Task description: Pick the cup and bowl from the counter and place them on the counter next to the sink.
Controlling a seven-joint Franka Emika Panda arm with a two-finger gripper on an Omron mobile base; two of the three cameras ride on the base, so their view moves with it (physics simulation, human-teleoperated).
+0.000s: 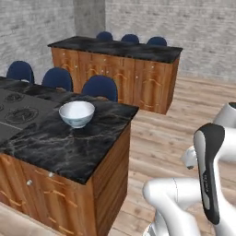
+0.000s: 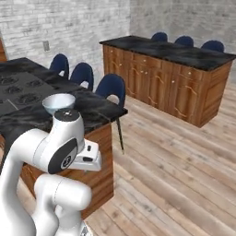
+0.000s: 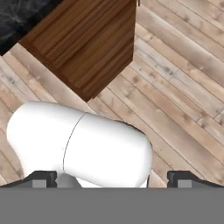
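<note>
Black marble with pale veins covers the near worktop (image 1: 69, 143), which sits on brown wooden cabinet fronts (image 1: 60, 198). At its left end lies a dark grey stovetop (image 1: 18, 113) with round burners. Just right of the stovetop stands the white bowl (image 1: 77, 113), upright on the marble, a faint blue pattern on its outer wall and nothing inside it; from the right base camera the same bowl (image 2: 58, 103) shows just behind the arm's white wrist. Three blue chairs (image 1: 100, 87) line the far side of this worktop. Further right and deeper in the room stands a second island (image 1: 120, 69) with the same black top and wooden doors, more blue chairs behind it. Pale wooden floor planks (image 1: 170, 129) run between the two and off to the right, and grey brick walls (image 1: 41, 23) close the room. The hand camera looks down at the floor and a corner of the cabinet; the jaws (image 3: 111, 177) stand wide apart at the bottom edge, gripping nothing.
</note>
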